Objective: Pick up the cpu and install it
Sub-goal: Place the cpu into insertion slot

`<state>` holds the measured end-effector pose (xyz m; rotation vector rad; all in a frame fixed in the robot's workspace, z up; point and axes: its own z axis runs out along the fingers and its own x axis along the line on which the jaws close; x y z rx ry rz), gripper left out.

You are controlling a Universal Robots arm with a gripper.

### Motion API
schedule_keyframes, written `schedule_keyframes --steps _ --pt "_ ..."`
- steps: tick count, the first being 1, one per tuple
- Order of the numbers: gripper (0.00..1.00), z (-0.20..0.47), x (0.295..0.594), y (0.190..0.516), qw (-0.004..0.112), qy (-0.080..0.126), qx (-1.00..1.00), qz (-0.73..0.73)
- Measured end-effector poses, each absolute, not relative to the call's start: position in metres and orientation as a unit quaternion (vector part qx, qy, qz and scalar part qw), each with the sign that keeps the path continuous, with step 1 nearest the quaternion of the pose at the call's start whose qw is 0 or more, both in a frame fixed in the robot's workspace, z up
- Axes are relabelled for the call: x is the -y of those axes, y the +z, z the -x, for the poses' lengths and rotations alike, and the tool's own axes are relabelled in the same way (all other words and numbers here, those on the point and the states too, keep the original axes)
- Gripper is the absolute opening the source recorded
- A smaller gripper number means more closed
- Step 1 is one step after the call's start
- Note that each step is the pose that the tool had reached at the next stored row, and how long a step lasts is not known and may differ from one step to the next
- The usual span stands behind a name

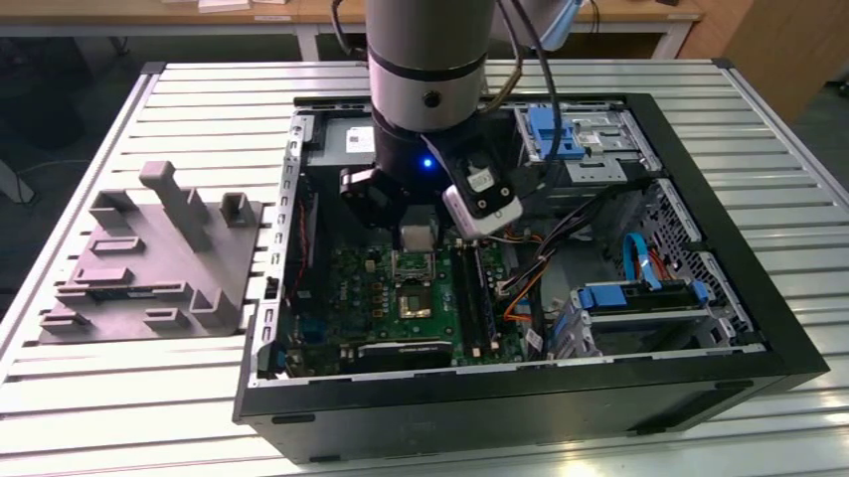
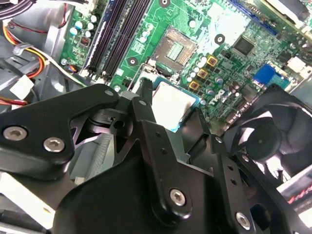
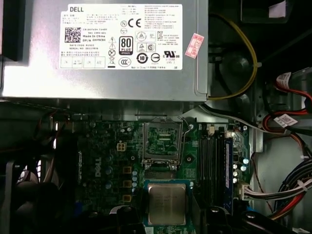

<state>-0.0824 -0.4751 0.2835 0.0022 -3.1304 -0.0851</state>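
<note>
– Around the open square socket on the green motherboard, what crowds in?

– One large grey metal box with a white label lies just past one edge of the socket. Long black memory slots run along one flank of it; I cannot count them surely. One round black fan sits off the opposite flank. Red, orange and yellow wires bunch beyond the slots, farther from the socket.

– Does anything cover the socket?

– Its contact field lies bare in the second wrist view.

– And the claw?

– One black claw, set narrow, its two fingers pressed on opposite edges of the one small flat square cpu with a pale silvery metal top. The cpu hangs just beside the socket, above the board, not yet seated.

– Farther out?

– Well away from the socket, outside the black computer case, one grey moulded tray rests on the pale slatted table.
</note>
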Motion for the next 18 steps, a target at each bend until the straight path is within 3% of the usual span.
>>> schedule_keyframes --steps 18 --pt "0.47 0.082 0.475 0.251 0.005 -0.027 1.000 -0.001"
